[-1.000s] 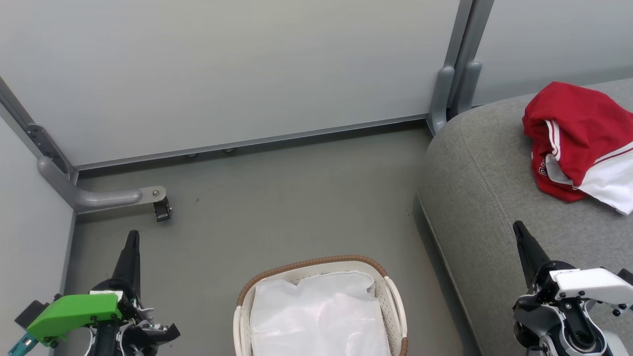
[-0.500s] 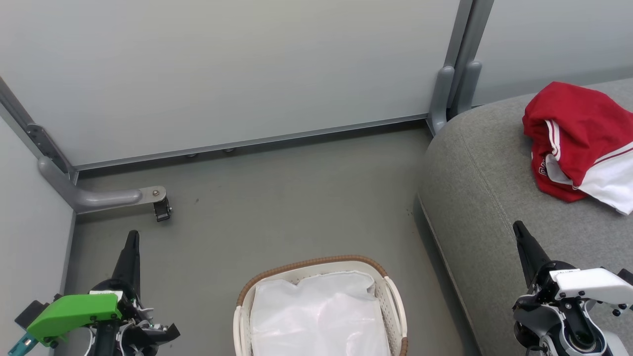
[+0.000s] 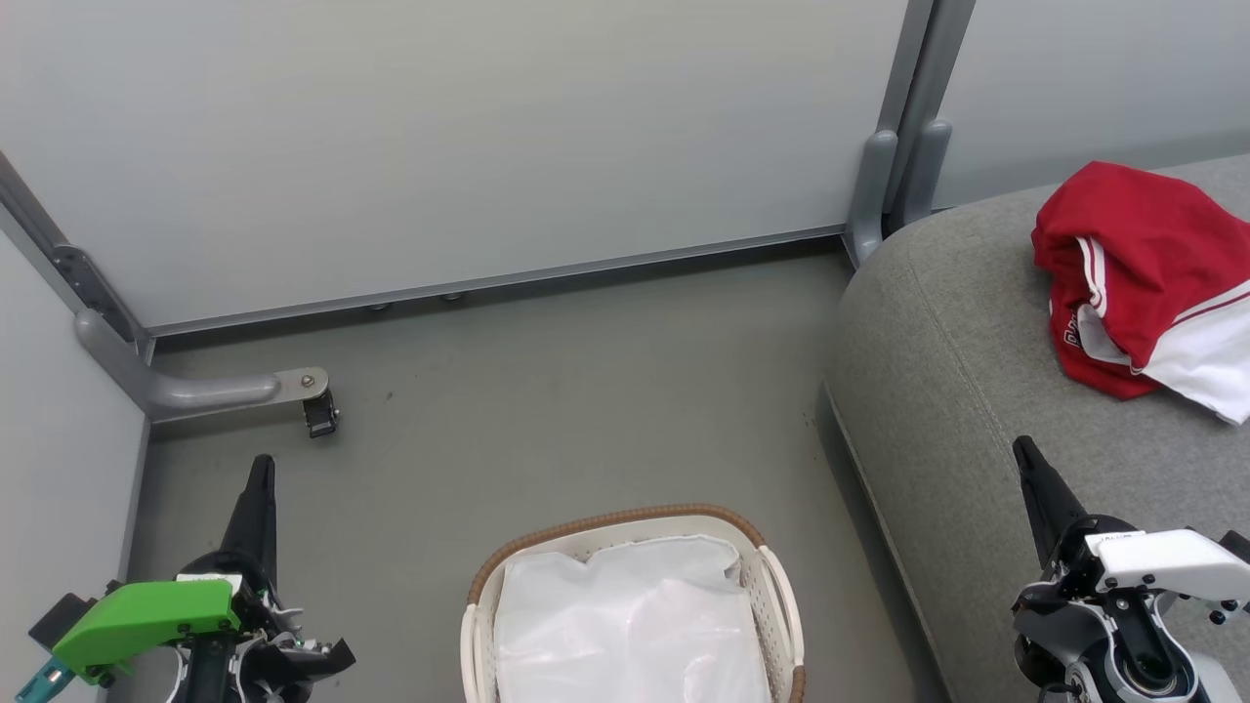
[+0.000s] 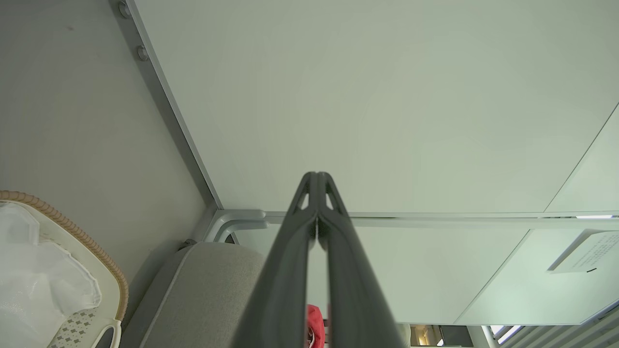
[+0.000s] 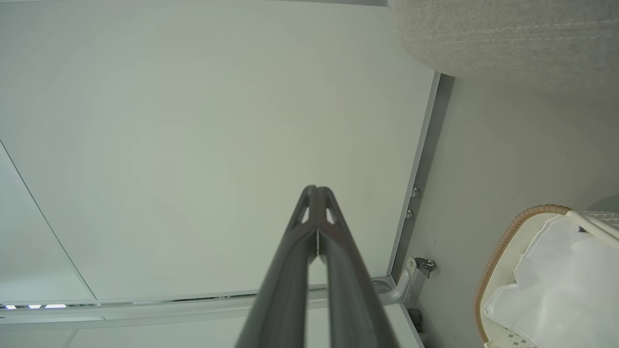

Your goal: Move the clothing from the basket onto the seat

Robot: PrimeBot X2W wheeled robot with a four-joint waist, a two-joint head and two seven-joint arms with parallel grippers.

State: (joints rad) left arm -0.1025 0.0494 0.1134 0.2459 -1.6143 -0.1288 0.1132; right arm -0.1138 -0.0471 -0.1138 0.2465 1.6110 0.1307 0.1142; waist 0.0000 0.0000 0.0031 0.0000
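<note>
found left gripper (image 3: pixel 261 469) at head view's lower left, green housing behind it, long dark fingers pressed together, pinching nothing, tip showing against bare floor (image 3: pixel 547 391). found right gripper (image 3: pixel 1025 457) at lower right, white housing behind it, fingers likewise pressed together on nothing, tip showing against near edge of seat (image 3: pixel 957 391). confirmed the same closed fingers in both wrist views. spotted basket (image 3: pixel 615 518) at bottom centre between the two grippers, standing on floor near seat; saw white liner sheet (image 3: pixel 630 625) crumpled inside. further out, located clothing (image 3: pixel 1133 264) bunched in a heap on top of seat toward right edge of view, well apart from basket and both grippers: red fabric, white stripes, white panel, lettering too small to read. beyond that, noted pale wall panels (image 3: pixel 439 146), grey post (image 3: pixel 898 146) behind seat's corner, grey bracket (image 3: pixel 195 391) at floor level far left.
</note>
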